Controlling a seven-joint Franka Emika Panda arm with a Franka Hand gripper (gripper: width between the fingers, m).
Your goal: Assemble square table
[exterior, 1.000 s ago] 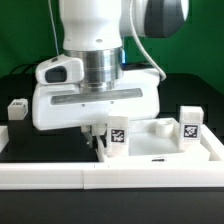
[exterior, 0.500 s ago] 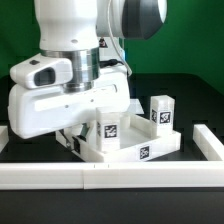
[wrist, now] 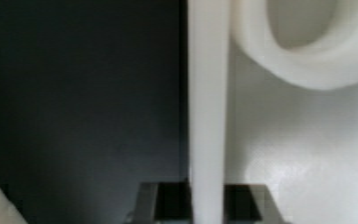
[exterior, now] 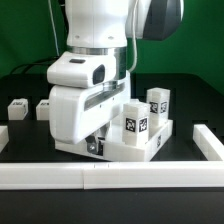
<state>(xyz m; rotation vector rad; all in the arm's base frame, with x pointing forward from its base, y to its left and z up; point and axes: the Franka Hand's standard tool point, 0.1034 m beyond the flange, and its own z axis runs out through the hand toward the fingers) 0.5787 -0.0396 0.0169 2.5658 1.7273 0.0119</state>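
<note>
I see my gripper point(exterior: 97, 145) low down under the big white arm, at about 7 o'clock from the middle of the exterior view. Its two fingers are closed tight on a thin wall of the square table slab point(exterior: 128, 152). In the wrist view that thin white wall runs straight between the two dark finger pads point(wrist: 163, 200), and they squeeze it from both sides. A round socket point(wrist: 297, 45) of the slab shows beside the wall.

The slab sits on the black table point(exterior: 25, 138) at about 5 o'clock in the exterior view, just behind the long white fence bar point(exterior: 60, 172).

Two legs stand upright on the slab. The near leg point(exterior: 136, 118) is at about 3 o'clock, close to the arm. The far leg point(exterior: 158, 104) is just behind it, toward 2 o'clock.

Two more legs lie out on the table at 9 o'clock, well apart from the slab. The outer loose leg point(exterior: 17, 108) and the inner loose leg point(exterior: 45, 106) are near each other.
</note>
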